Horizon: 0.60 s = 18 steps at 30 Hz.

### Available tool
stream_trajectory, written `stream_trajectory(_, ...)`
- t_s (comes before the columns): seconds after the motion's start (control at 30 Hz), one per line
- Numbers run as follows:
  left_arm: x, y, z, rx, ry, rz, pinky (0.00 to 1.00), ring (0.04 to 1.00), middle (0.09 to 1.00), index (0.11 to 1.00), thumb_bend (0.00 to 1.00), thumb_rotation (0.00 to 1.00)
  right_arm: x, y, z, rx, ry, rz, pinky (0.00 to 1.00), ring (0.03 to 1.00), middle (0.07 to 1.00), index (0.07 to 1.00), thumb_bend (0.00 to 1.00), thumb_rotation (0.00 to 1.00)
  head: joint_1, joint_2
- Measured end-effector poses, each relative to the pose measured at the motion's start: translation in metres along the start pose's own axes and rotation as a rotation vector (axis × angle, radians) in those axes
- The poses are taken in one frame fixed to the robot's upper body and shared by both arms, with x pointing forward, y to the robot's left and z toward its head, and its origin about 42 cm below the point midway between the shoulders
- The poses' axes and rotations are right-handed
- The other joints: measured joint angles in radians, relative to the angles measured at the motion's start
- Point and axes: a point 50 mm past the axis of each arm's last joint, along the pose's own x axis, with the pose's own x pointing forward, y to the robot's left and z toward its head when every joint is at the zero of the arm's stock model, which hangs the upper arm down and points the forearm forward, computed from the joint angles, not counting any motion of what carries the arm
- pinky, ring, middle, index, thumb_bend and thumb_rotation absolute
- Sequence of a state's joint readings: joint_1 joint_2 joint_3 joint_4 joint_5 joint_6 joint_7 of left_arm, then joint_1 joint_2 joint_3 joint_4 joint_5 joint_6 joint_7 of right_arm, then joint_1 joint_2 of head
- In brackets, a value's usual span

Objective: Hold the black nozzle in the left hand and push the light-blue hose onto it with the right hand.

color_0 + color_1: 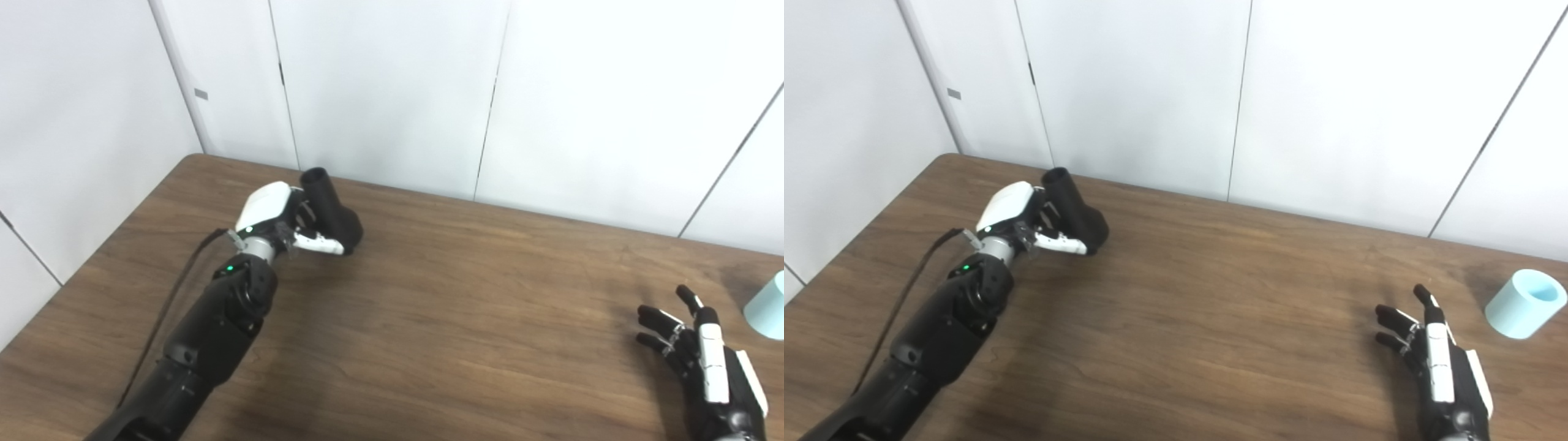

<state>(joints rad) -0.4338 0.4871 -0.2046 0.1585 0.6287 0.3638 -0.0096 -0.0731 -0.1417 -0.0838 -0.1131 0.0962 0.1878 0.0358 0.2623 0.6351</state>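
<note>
Nearest in, the right hand [1436, 361] hovers over the desk [1213, 318] at the near right, fingers spread wide and empty, probably lining up for the light-blue hose [1525, 303], which sits just to its far right. Way over at the far left, the left hand [278, 223] has its fingers wrapped round the black nozzle [331, 211], open end tilted up, so it looks ready to receive the hose.

Black nozzle [1076, 208]: round open mouth tilted up and away, wider base low, far-left part of the table [1188, 318]. Light-blue hose [1525, 303]: short open cylinder, tilted, far right, well apart from nozzle.
</note>
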Motion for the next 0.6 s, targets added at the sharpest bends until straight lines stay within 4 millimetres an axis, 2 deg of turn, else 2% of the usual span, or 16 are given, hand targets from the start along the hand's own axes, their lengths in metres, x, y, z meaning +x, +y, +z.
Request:
stream_trajectory(0.17,-0.013,0.002,0.025,0.004,-0.099,0.024,0.39,0.426,0.506,0.476,0.50,0.00,0.000,0.002,0.000,0.003,0.001,-0.001,0.69,0.781,0.738,0.932,0.42,1.00,-0.037,0.011)
stream_trajectory(0.37,-0.039,-0.018,0.049,-0.005,-0.194,-0.041,0.45,0.493,0.503,0.458,0.50,0.00,0.000,0.005,0.000,0.007,0.000,0.005,0.72,0.790,0.735,0.937,0.45,1.00,-0.061,0.020)
stream_trajectory(0.6,-0.062,-0.023,0.084,-0.040,-0.298,-0.085,0.45,0.480,0.475,0.483,0.50,0.00,-0.001,0.010,0.002,-0.031,-0.005,0.019,0.67,0.789,0.735,0.928,0.43,1.00,-0.123,0.044)
